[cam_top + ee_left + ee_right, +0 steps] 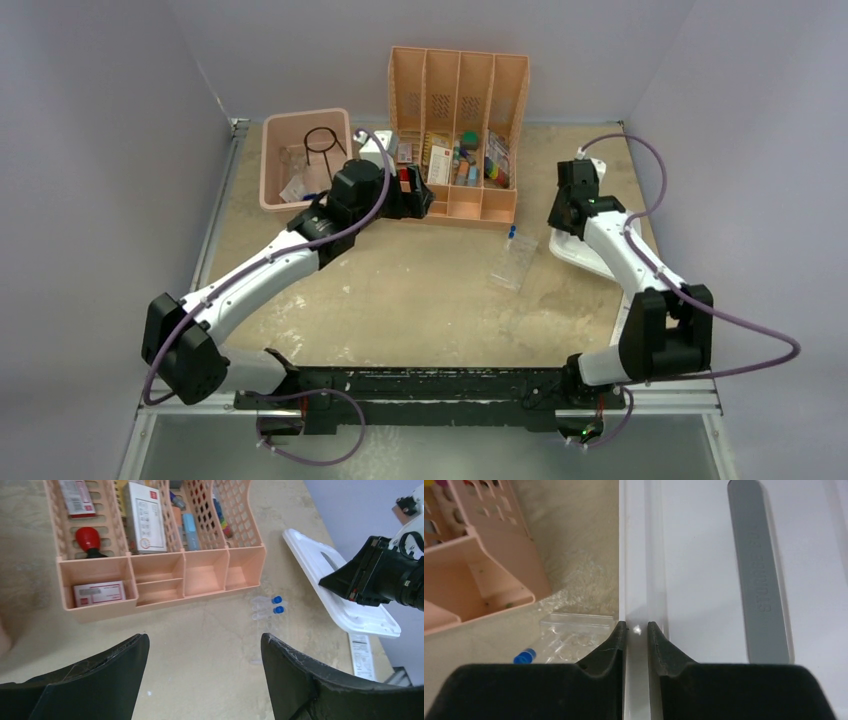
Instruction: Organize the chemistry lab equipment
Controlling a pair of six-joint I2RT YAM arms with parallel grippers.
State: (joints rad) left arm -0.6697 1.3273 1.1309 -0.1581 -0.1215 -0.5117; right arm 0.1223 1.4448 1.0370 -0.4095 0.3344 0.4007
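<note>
My right gripper (pixel 636 627) is shut on the left rim of the white lid (pixel 699 555), which is tilted up off the table at its right side (pixel 575 255). Just left of it a clear plastic tube rack (pixel 569 630) lies flat on the table (pixel 513 262), with thin blue-capped tubes (pixel 272 606) beside it. My left gripper (pixel 205 642) stands open and empty above bare table, in front of the orange divider tray (pixel 150 575). The black wire ring tripod (pixel 322 140) sits in the pink bin (pixel 275 170), with clear packets beside it.
The orange divider tray (pixel 460 130) at the back holds colourful small items and boxes. The lid has a grey handle strip (pixel 759 570). The left arm's wrist hangs between the pink bin and the divider tray. A paper label (pixel 362 655) lies near the right table edge.
</note>
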